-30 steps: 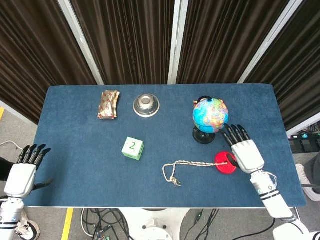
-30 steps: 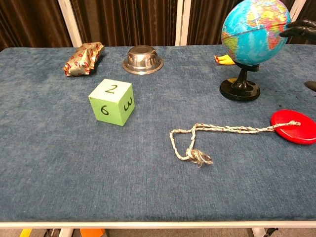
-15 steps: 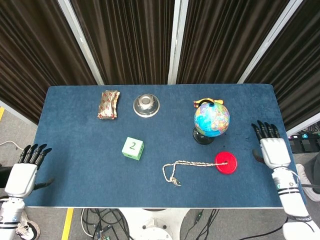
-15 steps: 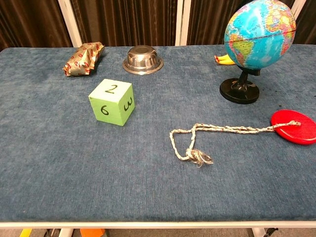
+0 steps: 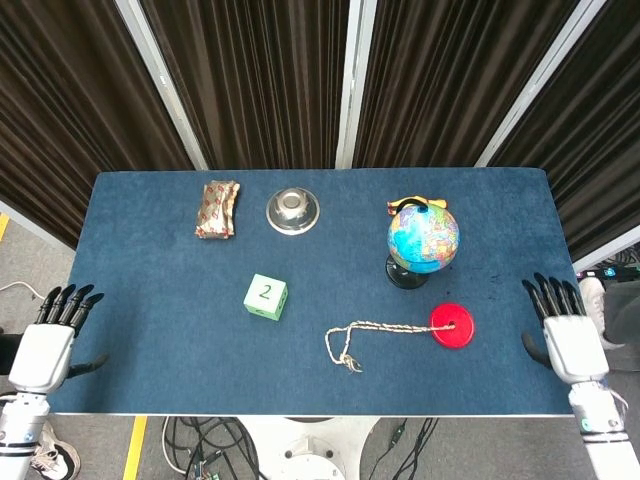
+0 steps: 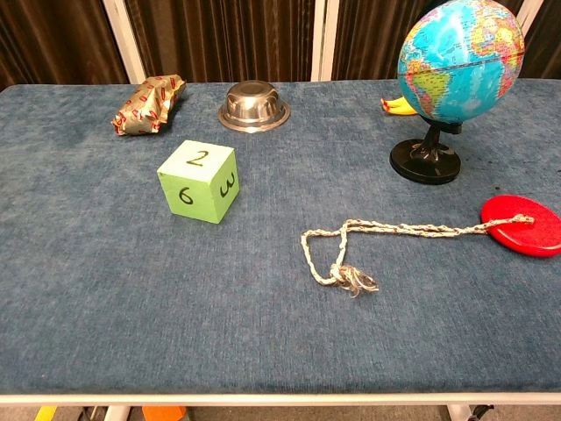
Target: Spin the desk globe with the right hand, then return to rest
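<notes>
The desk globe stands upright on its black base at the right of the blue table; the chest view shows the globe at top right. My right hand lies at the table's front right corner, well away from the globe, fingers spread and empty. Off the front left edge, my left hand rests open with nothing in it. Neither hand appears in the chest view.
A red disc with a rope lies in front of the globe. A green die sits mid-table, a steel bowl and a foil packet at the back. Something yellow lies behind the globe.
My right hand has drawn back from the globe to the front right corner of the table. The globe's face has turned. The left hand stayed put.
</notes>
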Controlling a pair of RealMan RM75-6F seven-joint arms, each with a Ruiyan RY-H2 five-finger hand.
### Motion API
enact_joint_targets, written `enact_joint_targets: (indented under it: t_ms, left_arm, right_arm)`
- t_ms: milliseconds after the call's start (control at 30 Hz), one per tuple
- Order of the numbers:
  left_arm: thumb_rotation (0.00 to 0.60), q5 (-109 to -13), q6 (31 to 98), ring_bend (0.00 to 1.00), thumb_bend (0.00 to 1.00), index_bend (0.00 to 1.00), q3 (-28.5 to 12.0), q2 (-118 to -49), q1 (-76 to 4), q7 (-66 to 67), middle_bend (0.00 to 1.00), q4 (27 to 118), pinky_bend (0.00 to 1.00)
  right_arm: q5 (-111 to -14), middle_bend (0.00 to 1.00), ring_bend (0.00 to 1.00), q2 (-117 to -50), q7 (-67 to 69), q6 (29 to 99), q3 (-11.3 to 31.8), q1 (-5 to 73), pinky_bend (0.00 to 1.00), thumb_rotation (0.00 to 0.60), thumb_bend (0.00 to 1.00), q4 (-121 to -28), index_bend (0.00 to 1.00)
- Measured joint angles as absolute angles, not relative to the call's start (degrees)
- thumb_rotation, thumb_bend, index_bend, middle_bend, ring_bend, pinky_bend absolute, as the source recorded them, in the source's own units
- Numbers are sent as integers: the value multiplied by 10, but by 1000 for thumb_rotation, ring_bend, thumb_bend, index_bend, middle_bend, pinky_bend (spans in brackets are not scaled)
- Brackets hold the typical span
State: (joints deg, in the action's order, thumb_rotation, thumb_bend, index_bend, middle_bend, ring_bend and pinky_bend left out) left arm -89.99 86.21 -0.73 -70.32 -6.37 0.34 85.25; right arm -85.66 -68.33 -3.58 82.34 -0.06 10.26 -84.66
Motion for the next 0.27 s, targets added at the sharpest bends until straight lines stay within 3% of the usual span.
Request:
enact_joint_targets:
  t_ms: [267]
  left_arm:
    - [600, -903, 870, 25, 0, 143, -6, -707, -60, 2, 91, 850, 48]
  right_arm:
    - [-884, 0, 0, -684, -37, 848, -25, 68, 0, 600, 281, -847, 0]
